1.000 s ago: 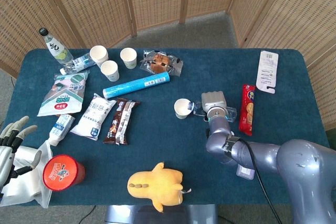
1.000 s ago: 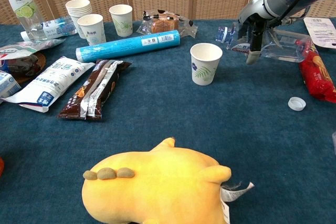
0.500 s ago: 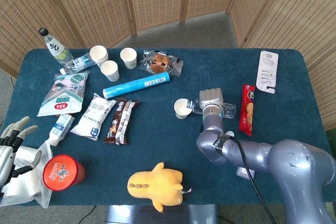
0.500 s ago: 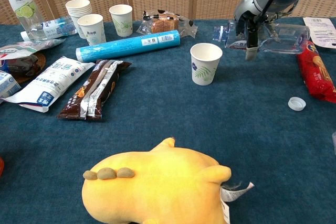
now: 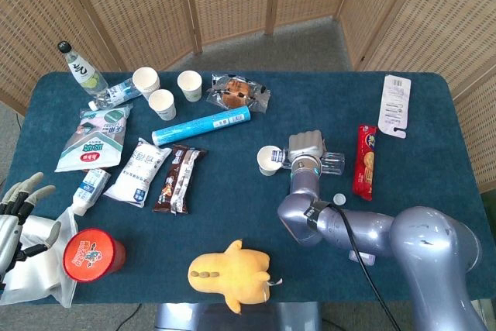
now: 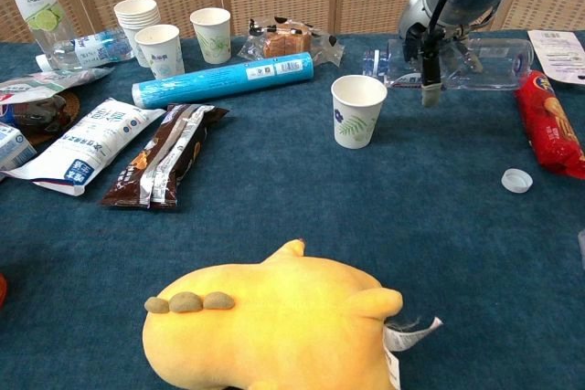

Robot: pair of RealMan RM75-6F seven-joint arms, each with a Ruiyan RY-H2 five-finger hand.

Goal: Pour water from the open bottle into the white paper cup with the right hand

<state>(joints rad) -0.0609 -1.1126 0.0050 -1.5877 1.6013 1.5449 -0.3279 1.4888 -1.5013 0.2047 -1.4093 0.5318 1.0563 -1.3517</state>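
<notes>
The right hand [image 6: 428, 38] gripped the open water bottle [image 6: 457, 50] around its middle and held it lying nearly level above the table, its neck pointing toward the white paper cup [image 6: 357, 110]. That sideways hold suited the pour: with the mouth turned to the cup and the body horizontal, a small further tilt would probably send water out. In the chest view the bottle's mouth sat just up and to the right of the cup's rim, close but seemingly not yet over the opening; the head view [image 5: 308, 147] put the neck right at the cup's edge [image 5: 270, 160], so the true gap was hard to judge. No stream of water could be made out in either view.

The cup stood upright on the blue tablecloth [image 6: 439, 253], apart from the other goods, which left room for the arm to come in from the right. The bottle's loose cap [image 6: 517, 180] lay on the cloth nearer the camera, well clear of the cup, beside the red snack packet [image 6: 547, 130].

The left hand [image 5: 17, 205] rested at the table's near left corner with its fingers spread and nothing in them, over a white bag [image 5: 39, 269] next to the red-lidded tub [image 5: 91, 253], taking no part in the pour.
</notes>
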